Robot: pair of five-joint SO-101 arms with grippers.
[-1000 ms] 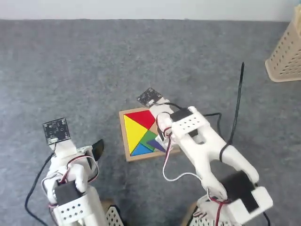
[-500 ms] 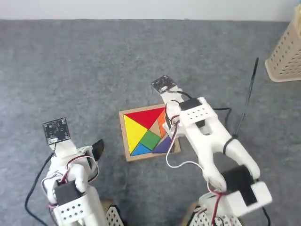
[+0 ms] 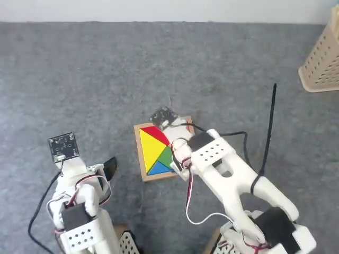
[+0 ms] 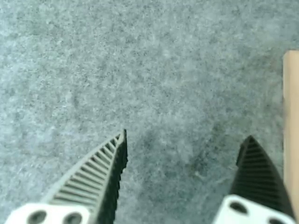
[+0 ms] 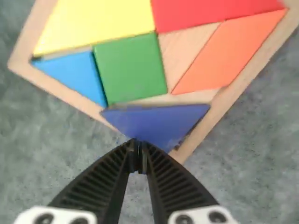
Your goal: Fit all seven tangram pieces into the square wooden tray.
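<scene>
The square wooden tray (image 3: 139, 153) lies mid-table, its right half under my right arm (image 3: 212, 153). In the right wrist view the tray (image 5: 21, 63) holds a yellow triangle (image 5: 98, 21), red triangle (image 5: 205, 9), blue triangle (image 5: 74, 74), green square (image 5: 131, 67) and orange parallelogram (image 5: 224, 53). A wood-coloured triangular patch (image 5: 184, 56) sits between green and orange. A dark blue triangle (image 5: 156, 121) lies over the tray's near rim. My right gripper (image 5: 138, 151) is shut, tips at that triangle's corner. My left gripper (image 4: 187, 135) hangs open over bare carpet, left of the tray (image 4: 292, 116).
Grey carpet covers the table. A beige perforated basket (image 3: 323, 58) stands at the far right edge. A thin black cable (image 3: 270, 121) rises beside the right arm. The left arm's gripper (image 3: 108, 168) sits near the front left.
My right arm swung out to the right over the tray, then came back left and nearer, and covers more of the tray. The left arm has not moved.
</scene>
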